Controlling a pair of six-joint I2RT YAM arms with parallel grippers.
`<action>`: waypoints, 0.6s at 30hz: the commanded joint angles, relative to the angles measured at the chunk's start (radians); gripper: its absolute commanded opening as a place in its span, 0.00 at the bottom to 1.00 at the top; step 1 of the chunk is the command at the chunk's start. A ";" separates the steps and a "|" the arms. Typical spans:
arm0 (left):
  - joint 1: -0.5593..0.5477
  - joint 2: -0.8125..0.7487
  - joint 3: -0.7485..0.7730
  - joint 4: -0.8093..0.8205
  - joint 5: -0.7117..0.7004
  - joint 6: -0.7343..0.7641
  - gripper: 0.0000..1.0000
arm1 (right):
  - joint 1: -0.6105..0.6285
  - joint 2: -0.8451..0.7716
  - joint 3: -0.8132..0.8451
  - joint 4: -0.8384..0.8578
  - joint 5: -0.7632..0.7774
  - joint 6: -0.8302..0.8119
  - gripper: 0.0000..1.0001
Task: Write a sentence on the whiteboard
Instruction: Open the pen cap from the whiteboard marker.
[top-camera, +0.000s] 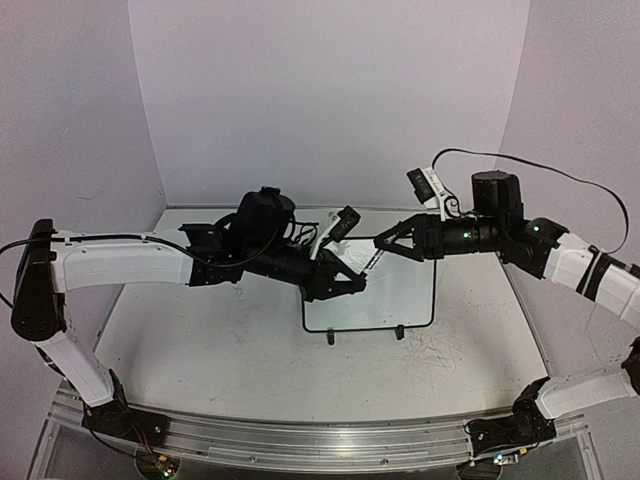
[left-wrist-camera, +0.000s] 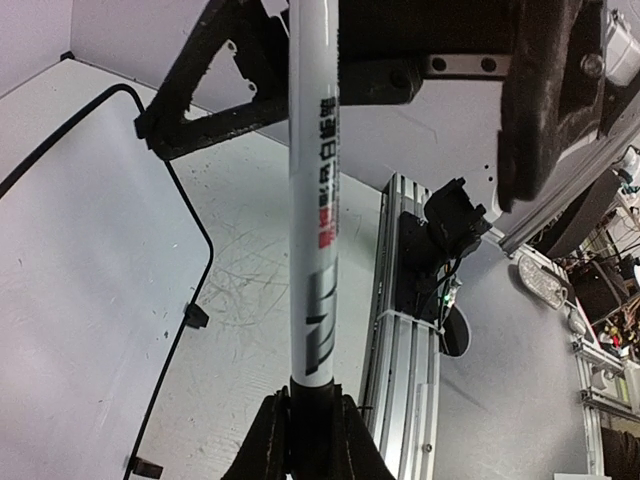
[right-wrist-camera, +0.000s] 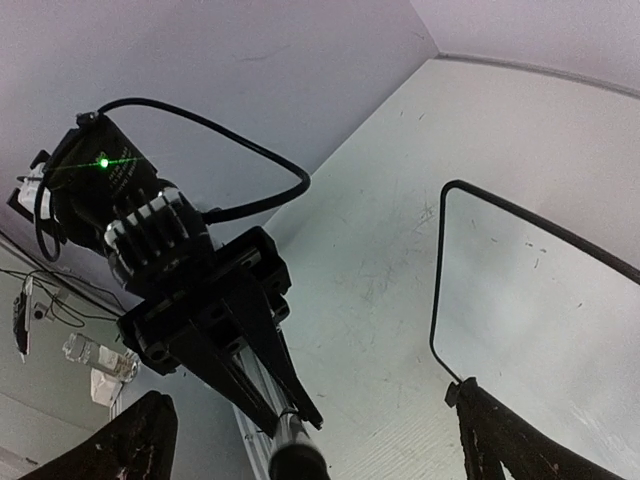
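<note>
A white table (top-camera: 200, 350) takes up the floor of the scene. Its top carries fine grey scratches (top-camera: 447, 352), thickest on the near right. A ribbed aluminium rail (top-camera: 300, 445) runs along the table's near edge from left to right. Plain pale walls (top-camera: 330, 100) close the table in at the far side and on the left and right. Past the rail, off the table, lies a clutter of cables and gear (left-wrist-camera: 600, 290), too blurred to name.

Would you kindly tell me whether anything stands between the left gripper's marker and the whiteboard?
Nothing visible does. The marker, shut in the left gripper, is held over the whiteboard, whose visible surface carries no object; the open right gripper flanks the marker's far end.
</note>
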 joint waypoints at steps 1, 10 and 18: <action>-0.002 -0.044 0.027 -0.109 0.029 0.111 0.00 | -0.001 0.079 0.097 -0.202 -0.122 -0.147 0.97; -0.004 -0.055 -0.009 -0.126 0.057 0.115 0.00 | 0.004 0.105 0.107 -0.224 -0.219 -0.152 0.73; -0.005 -0.049 -0.004 -0.154 0.073 0.126 0.00 | 0.013 0.144 0.126 -0.244 -0.211 -0.163 0.54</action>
